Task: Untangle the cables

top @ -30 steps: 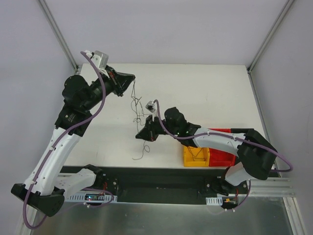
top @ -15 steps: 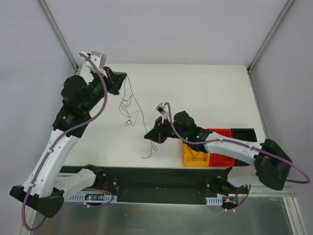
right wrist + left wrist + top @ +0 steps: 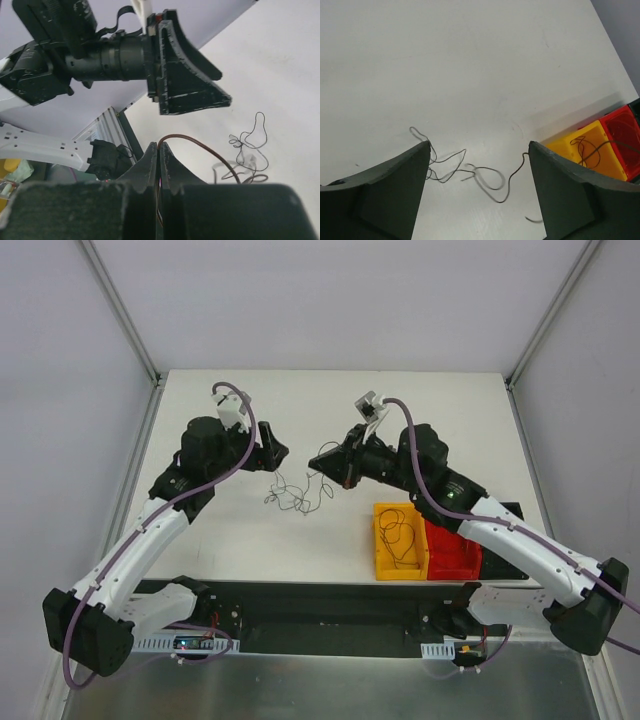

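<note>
The cables (image 3: 293,496) lie as a loose scribble of thin dark wires on the white table between the two grippers. My left gripper (image 3: 276,453) hovers just left of and above them, open and holding nothing. Its wrist view shows the loops (image 3: 481,176) on the table between its spread fingers (image 3: 395,192). My right gripper (image 3: 317,462) is shut on one brown cable (image 3: 200,146). That cable arcs from the right gripper's pinched fingertips (image 3: 158,146) down toward the tangle (image 3: 250,145). The open left gripper (image 3: 189,85) faces it from close by.
A yellow bin (image 3: 385,558) holding a coiled wire stands near the table's front edge, with a red bin (image 3: 455,558) beside it and a black one (image 3: 503,510) to the right of the red. The yellow bin (image 3: 607,167) and the red bin (image 3: 620,131) also show in the left wrist view.
My left gripper has opened and let go of its cable, swinging down toward the table's middle. The tangle has dropped onto the table. My right gripper carried its cable up and back.
</note>
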